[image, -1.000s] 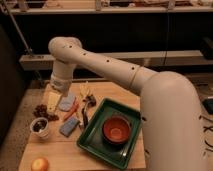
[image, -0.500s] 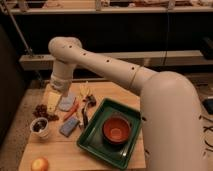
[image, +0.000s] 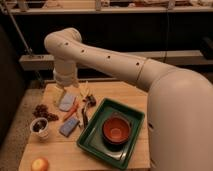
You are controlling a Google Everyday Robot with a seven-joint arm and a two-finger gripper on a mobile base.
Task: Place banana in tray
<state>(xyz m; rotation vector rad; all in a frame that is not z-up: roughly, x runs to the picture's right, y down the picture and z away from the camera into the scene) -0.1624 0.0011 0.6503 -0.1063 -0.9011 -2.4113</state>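
Observation:
The banana (image: 83, 90) is a small pale-yellow shape lying on the wooden table (image: 55, 150), just behind and left of the tray. The dark-green tray (image: 95, 137) sits on the right half of the table with a red-orange bowl (image: 116, 129) inside it. My gripper (image: 60, 95) hangs from the white arm over the back left of the table. It is just left of the banana and above a blue-grey pad (image: 66, 102).
A thin orange carrot (image: 71, 111), a dark utensil (image: 84, 117), a second blue pad (image: 69, 126), dark grapes (image: 42, 111), a white cup (image: 40, 127) and a round orange fruit (image: 40, 164) lie left of the tray. Shelving stands behind the table.

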